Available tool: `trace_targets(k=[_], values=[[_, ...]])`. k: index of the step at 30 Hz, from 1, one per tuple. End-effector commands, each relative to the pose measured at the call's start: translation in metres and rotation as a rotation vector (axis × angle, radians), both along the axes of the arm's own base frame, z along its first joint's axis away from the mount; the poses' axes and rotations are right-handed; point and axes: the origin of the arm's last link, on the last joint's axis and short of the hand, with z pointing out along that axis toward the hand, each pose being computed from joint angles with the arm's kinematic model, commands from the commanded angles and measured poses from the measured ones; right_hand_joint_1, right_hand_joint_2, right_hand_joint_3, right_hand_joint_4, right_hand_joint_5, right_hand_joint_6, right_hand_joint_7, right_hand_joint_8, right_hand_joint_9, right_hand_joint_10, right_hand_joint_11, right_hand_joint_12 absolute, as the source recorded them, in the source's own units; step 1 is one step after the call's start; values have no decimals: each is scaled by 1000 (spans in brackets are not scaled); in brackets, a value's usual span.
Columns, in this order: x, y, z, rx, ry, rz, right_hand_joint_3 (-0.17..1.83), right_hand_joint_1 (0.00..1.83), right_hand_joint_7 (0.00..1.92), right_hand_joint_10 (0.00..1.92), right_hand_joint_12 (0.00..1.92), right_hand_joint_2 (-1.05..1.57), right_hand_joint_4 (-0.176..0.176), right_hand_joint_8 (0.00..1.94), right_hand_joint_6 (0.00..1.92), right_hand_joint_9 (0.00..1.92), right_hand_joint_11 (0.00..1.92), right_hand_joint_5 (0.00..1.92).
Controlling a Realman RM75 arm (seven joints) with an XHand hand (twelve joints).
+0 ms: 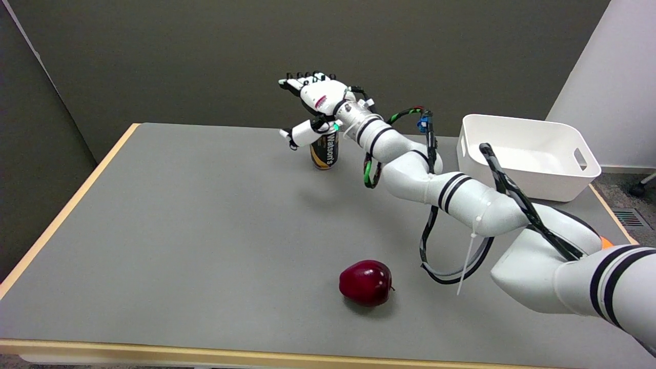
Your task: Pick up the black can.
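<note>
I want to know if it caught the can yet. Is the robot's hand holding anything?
No, nothing is held. The right hand is open above the black can, fingers spread and thumb out to the side. The can stands on the table.

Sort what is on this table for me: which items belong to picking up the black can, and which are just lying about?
Part of the job:
- black can, upright at the far side of the table
- right hand, open, above and around the can's top, not gripping it

Just lying about:
- red apple, near the front edge
- white bin, at the far right
- table
</note>
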Motion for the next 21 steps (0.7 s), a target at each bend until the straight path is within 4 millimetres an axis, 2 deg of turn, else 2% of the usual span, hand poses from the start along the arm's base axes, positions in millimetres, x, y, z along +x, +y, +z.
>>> trace_targets(k=[1, 15, 21], values=[[-26, -1, 38, -87, 60, -75, 916, 509, 166, 645, 1180, 601, 36, 274, 262, 136, 21, 58], [-36, 2, 42, -90, 67, -96, 927, 511, 193, 654, 1191, 603, 42, 281, 282, 164, 51, 74], [-39, 3, 39, -83, 70, -103, 895, 510, 269, 708, 1208, 636, 43, 307, 321, 227, 96, 104]])
